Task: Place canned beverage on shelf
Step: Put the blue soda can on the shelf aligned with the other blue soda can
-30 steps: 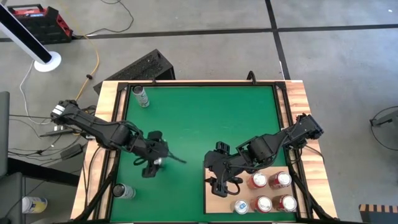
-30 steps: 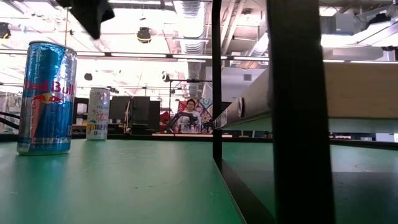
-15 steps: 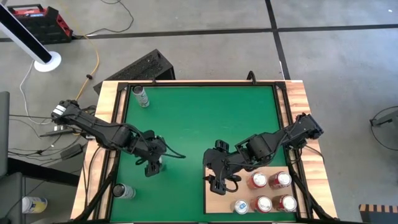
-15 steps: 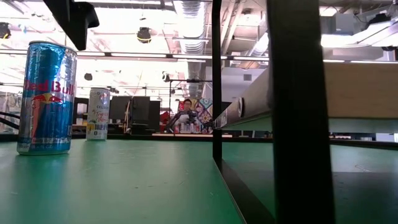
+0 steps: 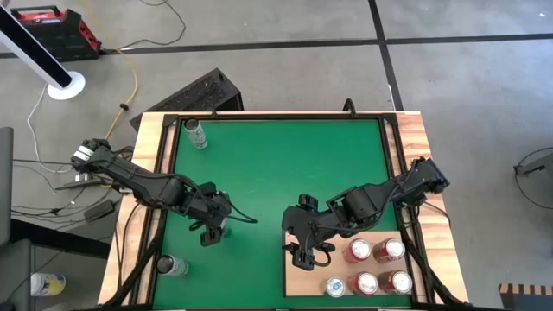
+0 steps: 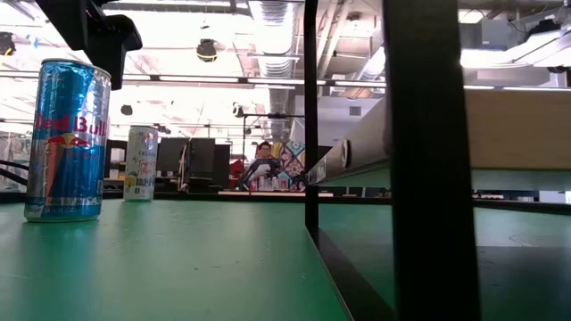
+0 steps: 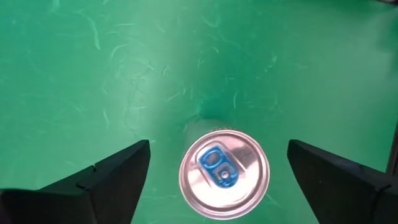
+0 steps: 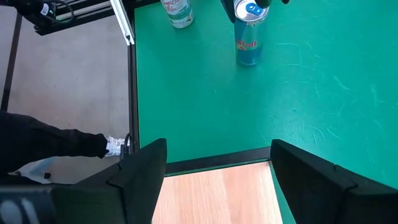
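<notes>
A blue and silver Red Bull can stands upright on the green mat, left of the middle; it also shows in the low view. My left gripper is open just above it, with one finger on each side of the can's top and not touching it. My right gripper is open and empty over the left edge of the pale wood shelf, which lies at the near right. Several cans stand on the shelf.
A pale can stands at the far left corner of the mat and another at the near left. Black rails edge the mat. The middle and far right of the mat hold nothing. A person sits far off in the room.
My left gripper has come down toward the top of the Red Bull can and shifted a little over it. The can has stayed where it stood.
</notes>
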